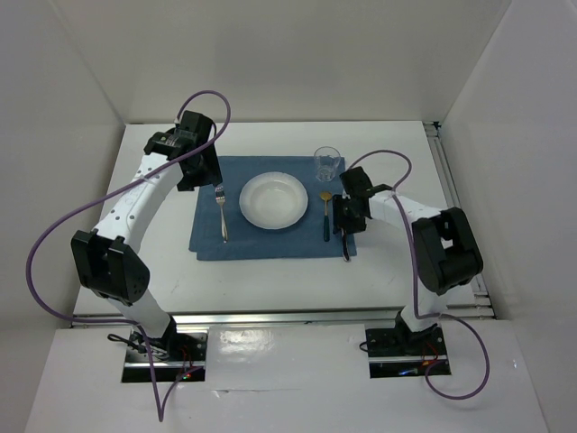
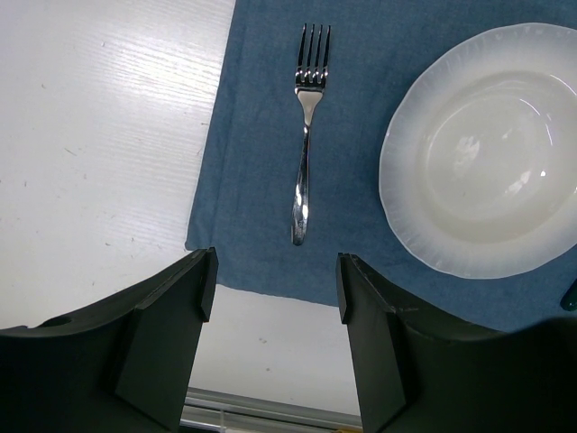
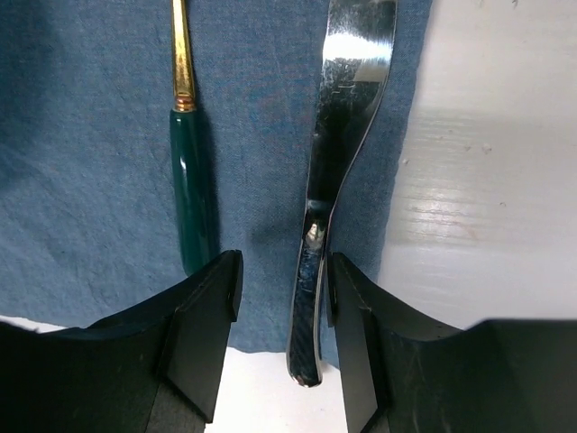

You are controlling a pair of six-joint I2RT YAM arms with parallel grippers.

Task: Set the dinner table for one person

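On the white dinner table lies a blue placemat with a white plate at its middle. A fork lies left of the plate, and a green-handled gold spoon and a steel knife lie to its right. My right gripper hangs open low over the knife handle, which lies flat on the mat close to the right finger, with a gap on its other side. My left gripper is open and empty above the mat's left far corner, short of the fork.
A clear glass stands at the mat's far right corner. A metal rail runs along the table's near edge and another along the right side. White walls enclose the table on three sides.
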